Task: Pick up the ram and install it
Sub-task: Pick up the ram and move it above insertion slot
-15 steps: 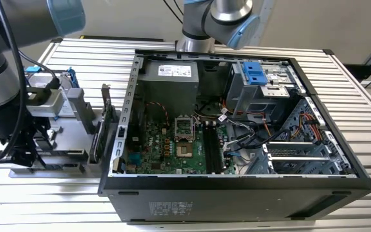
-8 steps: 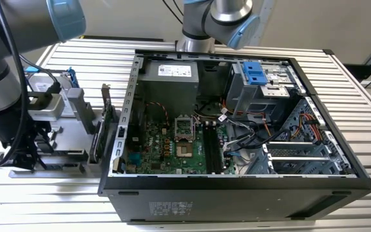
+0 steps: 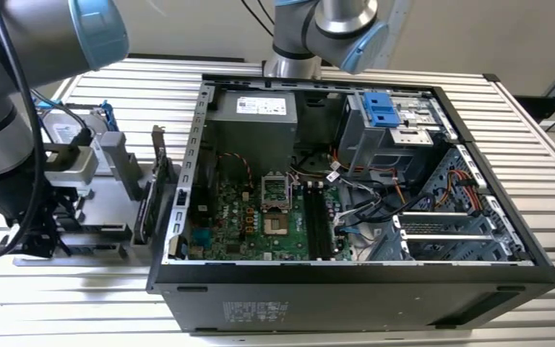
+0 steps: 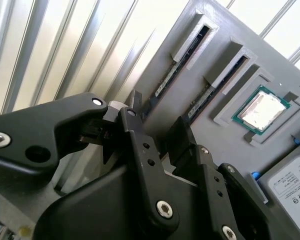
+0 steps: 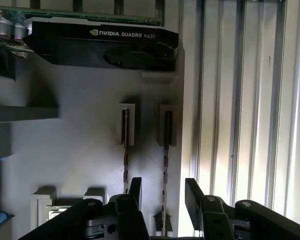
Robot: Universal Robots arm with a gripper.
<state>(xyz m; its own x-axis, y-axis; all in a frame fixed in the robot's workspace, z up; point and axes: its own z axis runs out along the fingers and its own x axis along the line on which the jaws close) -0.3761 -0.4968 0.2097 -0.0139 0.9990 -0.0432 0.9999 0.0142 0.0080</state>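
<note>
Two ram sticks stand on edge in slots of a grey holder tray (image 5: 80, 150). In the first wrist view, one ram stick (image 5: 166, 150) lies nearest the tray's edge and the other ram stick (image 5: 125, 145) stands beside it. My gripper (image 5: 163, 192) is open, with its black fingers (image 5: 192, 192) on either side of the line of the edge-side stick, not touching it. The second wrist view shows the same ram stick (image 4: 176, 72) running toward the gripper (image 4: 157, 117). In the exterior view the arm hangs over the tray (image 3: 104, 217) on the left.
An open computer case (image 3: 355, 181) fills the middle, with a green motherboard (image 3: 258, 217) and dark memory slots (image 3: 314, 217). On the tray lie a graphics card (image 5: 105, 45), a processor chip (image 4: 262, 110) and a hard drive (image 4: 290, 175). The table (image 5: 250, 100) is ribbed metal.
</note>
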